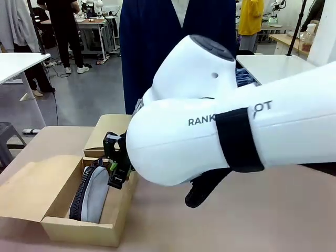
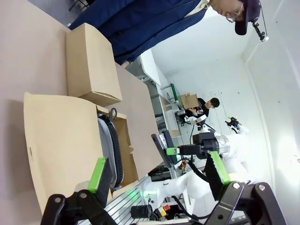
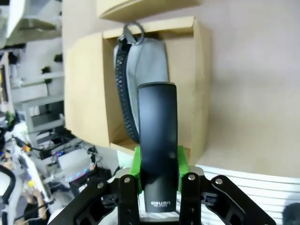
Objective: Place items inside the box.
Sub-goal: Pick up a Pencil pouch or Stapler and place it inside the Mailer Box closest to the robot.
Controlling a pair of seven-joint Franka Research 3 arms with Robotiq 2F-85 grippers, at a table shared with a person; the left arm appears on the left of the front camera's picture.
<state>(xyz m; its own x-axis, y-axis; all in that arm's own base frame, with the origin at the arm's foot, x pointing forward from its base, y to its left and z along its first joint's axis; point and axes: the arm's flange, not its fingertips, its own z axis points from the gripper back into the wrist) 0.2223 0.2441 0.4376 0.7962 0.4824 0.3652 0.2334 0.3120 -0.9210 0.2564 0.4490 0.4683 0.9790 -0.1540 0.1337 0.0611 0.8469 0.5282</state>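
Observation:
A black stapler point(image 3: 157, 126) is clamped between the green pads of my right gripper point(image 3: 158, 164), which is shut on it. It hangs just above the box point(image 3: 201, 93), over the free strip beside a grey zip pouch point(image 3: 147, 65) that lies inside. From the front, the right gripper point(image 1: 118, 167) sits at the box's far right rim, next to the pouch point(image 1: 94, 194). The box point(image 1: 79, 228) has its lid flap point(image 1: 31, 189) folded out to the left. My left gripper point(image 2: 159, 171) is open and holds nothing, looking at the box point(image 2: 61, 140) from a distance.
A smaller closed cardboard box point(image 1: 107, 131) stands just behind the box. A person in a dark navy top point(image 1: 157, 42) stands at the far side of the table. My right arm point(image 1: 236, 136) covers much of the table's middle and right.

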